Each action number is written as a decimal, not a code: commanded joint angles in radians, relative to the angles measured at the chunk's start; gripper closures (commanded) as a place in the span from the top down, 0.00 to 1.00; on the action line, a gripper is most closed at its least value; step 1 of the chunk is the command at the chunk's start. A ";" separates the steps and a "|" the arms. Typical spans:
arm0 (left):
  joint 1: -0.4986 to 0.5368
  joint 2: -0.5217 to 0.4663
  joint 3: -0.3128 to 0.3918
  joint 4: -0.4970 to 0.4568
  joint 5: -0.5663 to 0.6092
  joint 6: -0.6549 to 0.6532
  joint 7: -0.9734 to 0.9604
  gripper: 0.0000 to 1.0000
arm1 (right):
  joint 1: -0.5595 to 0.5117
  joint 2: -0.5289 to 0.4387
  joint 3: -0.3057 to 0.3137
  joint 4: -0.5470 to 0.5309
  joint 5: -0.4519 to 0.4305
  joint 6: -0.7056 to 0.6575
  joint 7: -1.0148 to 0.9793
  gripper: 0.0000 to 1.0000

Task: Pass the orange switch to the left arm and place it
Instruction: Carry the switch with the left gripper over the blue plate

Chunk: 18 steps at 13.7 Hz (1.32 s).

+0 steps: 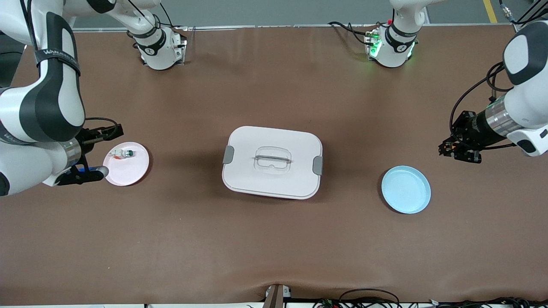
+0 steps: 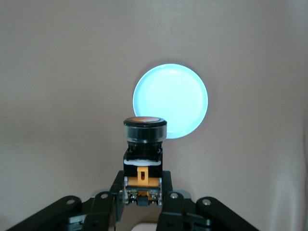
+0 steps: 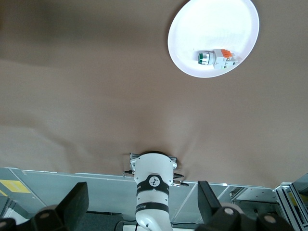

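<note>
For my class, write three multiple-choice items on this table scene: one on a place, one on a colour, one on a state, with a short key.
1. Where is the green-capped switch?
A. on the pink plate
B. on the box
C. on the blue plate

2. What colour is the held switch's cap?
A. green
B. orange
C. blue

3. How is the right claw?
A. shut on a plate
B. open, holding nothing
C. shut on a switch

Key: 1 A, it lies on that plate. 2 B, the orange switch in the left claw shows it. 3 B, its fingers stand apart.
</note>
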State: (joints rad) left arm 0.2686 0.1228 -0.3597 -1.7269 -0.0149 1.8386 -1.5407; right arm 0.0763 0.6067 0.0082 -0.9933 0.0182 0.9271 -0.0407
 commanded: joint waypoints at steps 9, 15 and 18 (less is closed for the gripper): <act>0.000 0.052 -0.015 -0.201 0.104 0.312 -0.036 0.00 | -0.048 -0.059 0.009 -0.002 0.017 0.004 -0.042 1.00; -0.015 0.175 -0.015 -0.204 0.196 0.427 -0.129 0.00 | -0.046 -0.070 0.019 -0.010 -0.046 0.010 -0.045 1.00; -0.022 0.251 -0.015 -0.194 0.236 0.493 -0.183 0.00 | -0.062 -0.071 0.012 -0.008 -0.023 0.010 -0.013 1.00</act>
State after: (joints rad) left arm 0.2461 0.3320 -0.3668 -1.9375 0.1897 2.2908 -1.6868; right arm 0.0311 0.5509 0.0134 -0.9888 0.0027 0.9335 -0.0680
